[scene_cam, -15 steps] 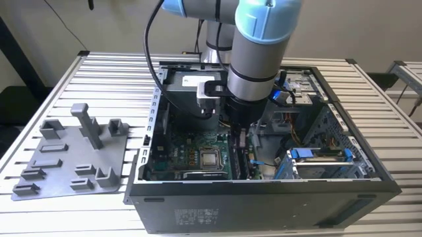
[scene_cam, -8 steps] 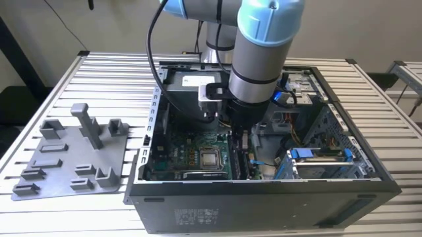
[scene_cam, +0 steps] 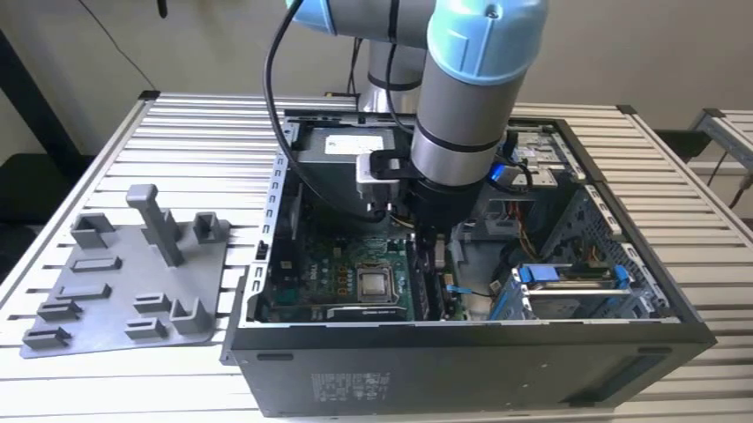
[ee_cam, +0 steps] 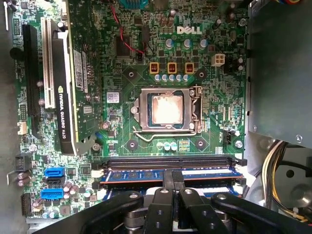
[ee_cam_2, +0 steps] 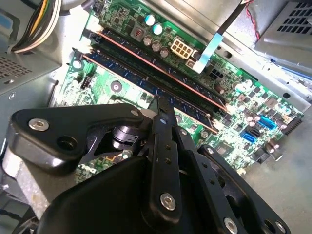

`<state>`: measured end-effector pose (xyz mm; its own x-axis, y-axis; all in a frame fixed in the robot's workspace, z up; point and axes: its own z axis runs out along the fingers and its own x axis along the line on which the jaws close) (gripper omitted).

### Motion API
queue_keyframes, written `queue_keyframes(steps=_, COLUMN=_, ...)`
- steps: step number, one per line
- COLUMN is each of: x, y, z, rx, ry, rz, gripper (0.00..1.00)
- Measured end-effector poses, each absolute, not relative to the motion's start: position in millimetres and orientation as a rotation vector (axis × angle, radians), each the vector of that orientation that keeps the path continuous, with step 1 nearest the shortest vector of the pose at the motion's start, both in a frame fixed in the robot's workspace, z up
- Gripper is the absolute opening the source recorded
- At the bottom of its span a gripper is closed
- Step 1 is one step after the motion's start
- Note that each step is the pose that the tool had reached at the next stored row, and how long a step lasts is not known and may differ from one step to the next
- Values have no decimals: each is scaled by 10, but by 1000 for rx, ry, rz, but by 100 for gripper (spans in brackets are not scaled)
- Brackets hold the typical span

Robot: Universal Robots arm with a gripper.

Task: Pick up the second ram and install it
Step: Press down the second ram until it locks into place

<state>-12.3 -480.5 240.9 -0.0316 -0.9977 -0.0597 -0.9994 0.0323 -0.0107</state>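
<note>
My gripper (scene_cam: 429, 254) reaches down into the open computer case (scene_cam: 471, 352), over the memory slots on the green motherboard (ee_cam: 122, 58). The second ram (ee_cam_2: 122, 75) is a long, thin dark stick standing in a slot beside another stick (ee_cam_2: 146, 54). In both wrist views the black fingers are shut together. Their tips (ee_cam_2: 163, 103) sit on the top edge of the second ram (ee_cam: 209, 176) near its middle, and my gripper (ee_cam: 173, 174) covers that part of the stick. The fingers close along the stick's length, not across its faces.
A grey plastic tray (scene_cam: 118, 282) with raised blocks lies on the slatted table at the exterior view's left. Inside the case are the processor socket (ee_cam: 165, 109), a graphics card (ee_cam: 66, 87), yellow cable bundles (ee_cam: 273, 161), a flat blue-tipped cable (ee_cam_2: 207, 53) and a blue drive bay (scene_cam: 570, 278).
</note>
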Motion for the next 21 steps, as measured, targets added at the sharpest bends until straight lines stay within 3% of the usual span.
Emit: queue_keyframes(steps=21, x=-110, y=-4803, z=2246, rx=-2149, ry=2219, rz=54, gripper=11)
